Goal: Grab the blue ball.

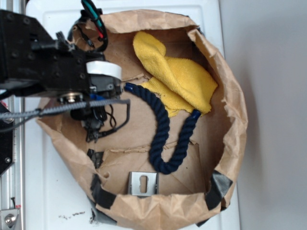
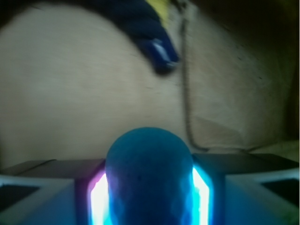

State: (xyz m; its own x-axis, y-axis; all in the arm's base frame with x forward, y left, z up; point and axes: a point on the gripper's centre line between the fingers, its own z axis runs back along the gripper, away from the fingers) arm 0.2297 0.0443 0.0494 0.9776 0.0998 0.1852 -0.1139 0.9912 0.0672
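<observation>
In the wrist view the gripper (image 2: 150, 187) had its jaws closed in on the blue ball (image 2: 150, 176), one finger (image 2: 99, 197) pressed to each flank, so the ball sat squarely between them and filled the gap. No space showed between pad and ball on either side, and it read as a firm, centred hold. From the exterior view the ball itself could not be made out; the gripper (image 1: 96, 112) hung low over the brown floor at one side of the paper-lined basket (image 1: 235, 115), with its own black cabling dangling below it.

To finish the grab well, I judged the hold should be kept at the same pressure and the lift taken straight up, since a smooth sphere held at two points could roll out if the wrist tilted or the jaws eased.

Just ahead of the jaws lay the near end of the dark navy rope (image 1: 160, 134), blurred in the wrist view (image 2: 157, 44); it curved away from the gripper in a U across the floor. Beyond the rope, well apart from the jaws, a yellow cloth (image 1: 177, 76) was heaped against the far wall. A small metal bracket (image 1: 143, 183) stood off to one side by the rim. None of these touched the ball, though the rope end was close enough to snag on a sideways move.
</observation>
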